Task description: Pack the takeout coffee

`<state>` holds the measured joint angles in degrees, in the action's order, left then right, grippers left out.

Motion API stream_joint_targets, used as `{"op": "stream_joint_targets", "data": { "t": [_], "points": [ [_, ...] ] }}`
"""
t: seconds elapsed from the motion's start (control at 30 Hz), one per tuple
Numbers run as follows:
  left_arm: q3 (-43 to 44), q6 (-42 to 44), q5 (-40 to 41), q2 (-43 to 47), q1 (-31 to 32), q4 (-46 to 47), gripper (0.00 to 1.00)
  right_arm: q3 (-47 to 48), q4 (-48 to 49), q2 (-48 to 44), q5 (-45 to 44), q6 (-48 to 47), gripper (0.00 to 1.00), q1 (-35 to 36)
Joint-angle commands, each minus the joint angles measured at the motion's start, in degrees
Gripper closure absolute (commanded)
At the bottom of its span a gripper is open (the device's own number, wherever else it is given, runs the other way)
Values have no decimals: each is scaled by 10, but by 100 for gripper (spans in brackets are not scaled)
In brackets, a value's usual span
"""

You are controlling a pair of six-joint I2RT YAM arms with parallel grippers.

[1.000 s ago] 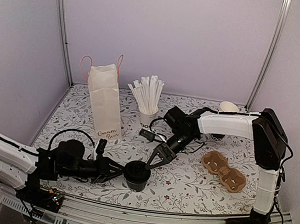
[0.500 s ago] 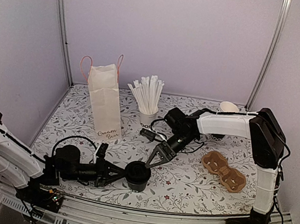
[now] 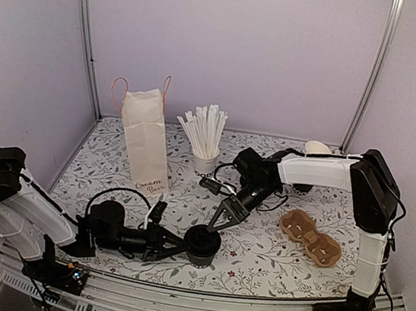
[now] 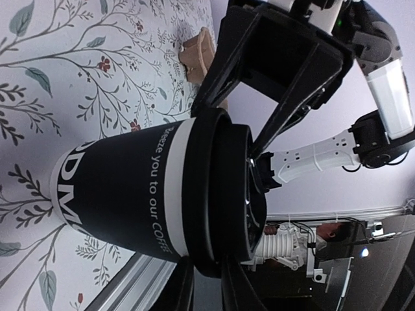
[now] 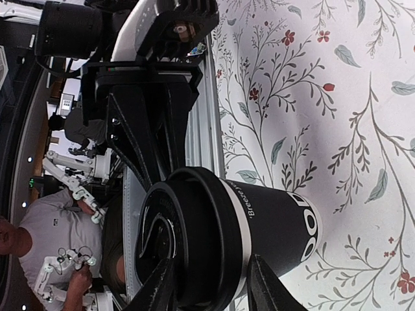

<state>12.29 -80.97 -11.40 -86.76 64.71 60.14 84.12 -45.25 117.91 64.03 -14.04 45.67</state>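
The takeout coffee (image 3: 202,245), a black paper cup with a black lid, stands on the table near the front edge. My left gripper (image 3: 183,244) reaches it from the left, its narrow-set fingers closed on the lid's rim. In the left wrist view the cup (image 4: 130,194) fills the frame, with my left gripper (image 4: 207,285) at the lid's edge. My right gripper (image 3: 217,222) hangs over the cup's far side, open. In the right wrist view the cup (image 5: 259,220) has its lid between the spread fingers of my right gripper (image 5: 211,285).
A white paper bag (image 3: 146,144) with handles stands at the back left. A white cup of straws (image 3: 207,136) is beside it. A brown cardboard carrier (image 3: 310,238) lies on the right. A lidless cup (image 3: 317,148) sits at the back right.
The left arm has slid to the right and the cup has moved right with it. The right gripper has barely moved, staying over the lid.
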Motion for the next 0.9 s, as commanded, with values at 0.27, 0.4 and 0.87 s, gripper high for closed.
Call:
{"op": "stream_joint_targets", "data": {
  "t": [0.27, 0.4, 0.87],
  "points": [
    [187, 168, 139, 102, 34, -564, 57, -28, -13, -72, -65, -34, 55, -26],
    [217, 178, 153, 106, 44, -581, 52, -34, -14, -92, -63, -38, 52, -31],
    [231, 183, 185, 121, 54, -511, 43, -70, -42, -107, -34, -86, 56, -31]
  ]
}}
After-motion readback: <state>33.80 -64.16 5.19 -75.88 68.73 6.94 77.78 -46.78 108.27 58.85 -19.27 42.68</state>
